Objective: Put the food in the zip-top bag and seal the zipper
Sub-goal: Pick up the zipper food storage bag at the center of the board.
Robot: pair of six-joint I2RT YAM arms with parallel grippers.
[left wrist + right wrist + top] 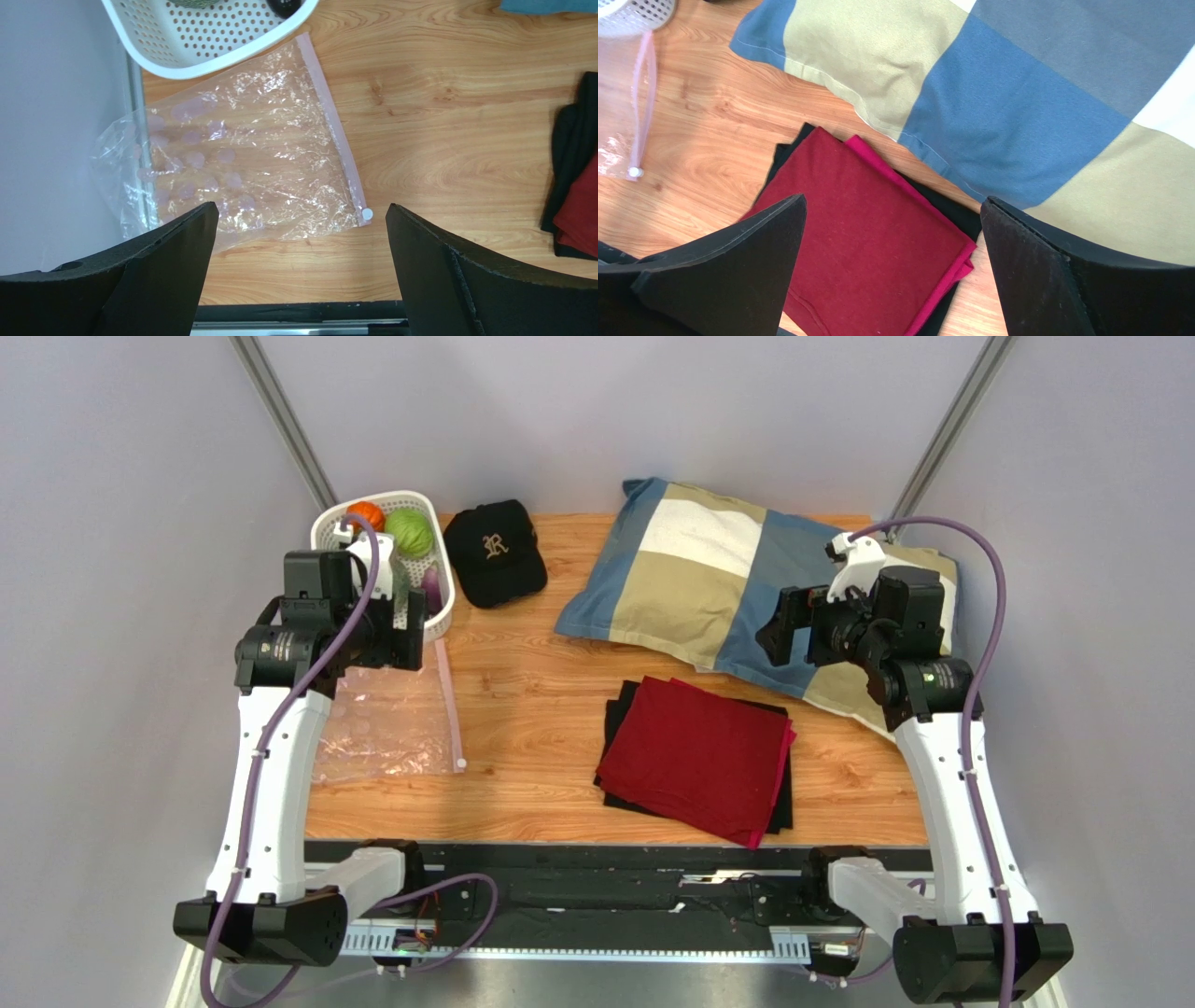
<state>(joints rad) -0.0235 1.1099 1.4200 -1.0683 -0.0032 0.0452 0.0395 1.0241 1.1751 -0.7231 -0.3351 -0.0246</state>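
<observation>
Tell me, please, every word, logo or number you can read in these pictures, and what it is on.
"R": a gold ornate emblem on the front of the black cap; the smaller marks around it are too blurred to read.
No other writing shows in any view.

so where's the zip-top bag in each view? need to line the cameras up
Top external: zip-top bag lies flat at the left of the frame, just below the white basket.
Left wrist: mid-frame, with the zipper along its right side.
Right wrist: only a sliver at the left edge.
Shared landmark: the white basket, next to the bag in all three.
</observation>
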